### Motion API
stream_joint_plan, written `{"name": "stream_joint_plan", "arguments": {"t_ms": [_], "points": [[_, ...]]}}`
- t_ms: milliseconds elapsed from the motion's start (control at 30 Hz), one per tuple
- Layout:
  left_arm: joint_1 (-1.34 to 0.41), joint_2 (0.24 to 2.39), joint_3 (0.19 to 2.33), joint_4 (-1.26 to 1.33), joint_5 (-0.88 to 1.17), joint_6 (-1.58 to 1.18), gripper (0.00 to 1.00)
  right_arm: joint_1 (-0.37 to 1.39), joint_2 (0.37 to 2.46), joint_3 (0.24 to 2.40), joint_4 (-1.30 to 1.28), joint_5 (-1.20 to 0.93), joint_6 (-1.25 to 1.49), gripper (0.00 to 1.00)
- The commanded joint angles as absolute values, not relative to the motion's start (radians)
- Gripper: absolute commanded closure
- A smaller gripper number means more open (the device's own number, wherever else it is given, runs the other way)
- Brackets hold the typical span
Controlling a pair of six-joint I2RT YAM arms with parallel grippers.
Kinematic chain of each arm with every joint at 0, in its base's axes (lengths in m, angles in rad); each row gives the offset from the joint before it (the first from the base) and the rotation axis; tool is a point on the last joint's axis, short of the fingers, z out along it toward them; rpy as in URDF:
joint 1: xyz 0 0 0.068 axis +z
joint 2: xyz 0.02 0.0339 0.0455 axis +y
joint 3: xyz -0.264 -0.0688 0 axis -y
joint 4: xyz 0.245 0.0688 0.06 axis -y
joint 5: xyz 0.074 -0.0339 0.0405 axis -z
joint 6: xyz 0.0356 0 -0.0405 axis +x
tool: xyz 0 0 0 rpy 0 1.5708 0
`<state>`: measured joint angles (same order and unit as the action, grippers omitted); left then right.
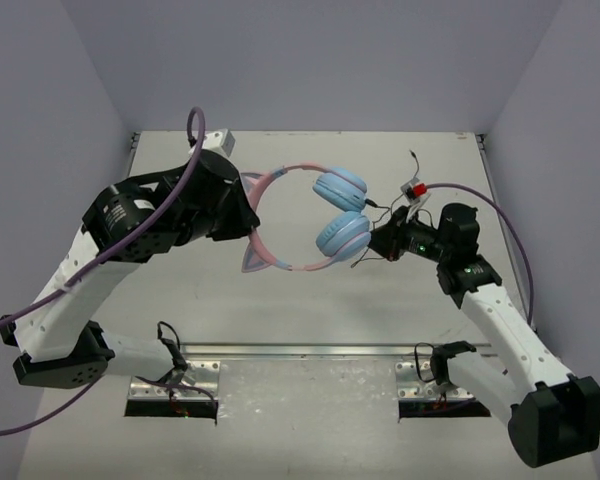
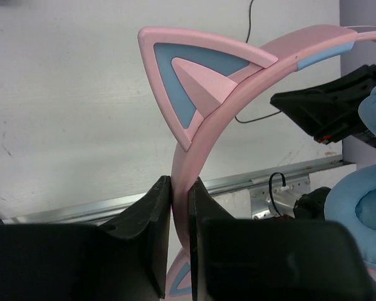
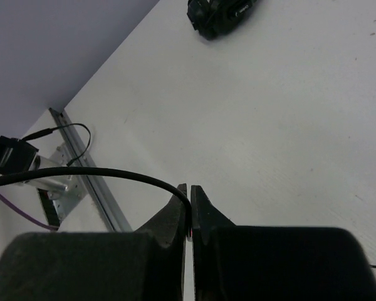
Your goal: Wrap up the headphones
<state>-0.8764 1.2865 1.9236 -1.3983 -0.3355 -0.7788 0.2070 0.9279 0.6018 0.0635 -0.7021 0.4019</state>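
Left gripper (image 2: pixel 180 188) clamps headband (image 2: pixel 238 81) of headphones (image 1: pixel 342 235) at 9 o'clock; we note right gripper (image 3: pixel 189 191) at 3 o'clock pinching cable (image 3: pixel 113 172).

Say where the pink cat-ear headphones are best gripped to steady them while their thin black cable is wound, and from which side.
Probably the flat pink headband between its cat ears, coming from the left, opposite the light blue round ear cups. The band is thin and flat-sided, so a pincer closes squarely across it; the cups are bulky. The left pincer is clamped there.

Headphones (image 1: pixel 340 235) bar centre; free passage over near table (image 1: pixel 310 310).
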Motion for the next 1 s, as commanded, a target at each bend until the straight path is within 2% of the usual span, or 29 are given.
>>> {"name": "stream_joint_plan", "arguments": {"t_ms": [0, 67, 167, 200, 300, 433, 500, 633, 800, 967], "points": [[-0.876, 1.279, 1.991, -1.313, -0.429, -0.784, 1.00, 0.209, 0.884, 0.606, 0.134, -0.707, 0.466, 0.99], [-0.876, 1.278, 1.948, -1.302, -0.539, -0.750, 1.00, 0.210, 0.800, 0.617, 0.031, -0.596, 0.446, 0.99], [-0.876, 1.255, 1.777, -1.227, -0.655, -0.655, 1.00, 0.209, 0.658, 0.644, -0.120, -0.385, 0.423, 0.99], [-0.876, 1.227, 1.675, -1.191, -0.669, -0.588, 1.00, 0.209, 0.632, 0.682, -0.158, -0.352, 0.399, 0.99], [-0.876, 1.174, 1.557, -1.048, -0.666, -0.445, 1.00, 0.209, 0.588, 0.794, -0.283, -0.292, 0.356, 0.99], [-0.876, 1.138, 1.384, -0.840, -0.497, -0.244, 1.00, 0.209, 0.615, 0.958, -0.415, -0.281, 0.230, 0.99], [-0.877, 1.153, 1.347, -0.774, -0.327, -0.152, 1.00, 0.209, 0.658, 1.049, -0.488, -0.374, 0.160, 0.99], [-0.879, 1.192, 1.272, -0.668, -0.158, -0.100, 1.00, 0.209, 0.779, 1.175, -0.659, -0.615, 0.089, 0.99], [-0.888, 1.187, 1.229, -0.529, 0.044, -0.092, 1.00, 0.209, 0.772, 1.135, -0.686, -0.647, 0.109, 0.99], [-0.894, 1.248, 1.272, -0.569, 0.213, -0.061, 1.00, 0.210, 0.765, 1.063, -0.644, -0.707, 0.167, 0.99]]}}
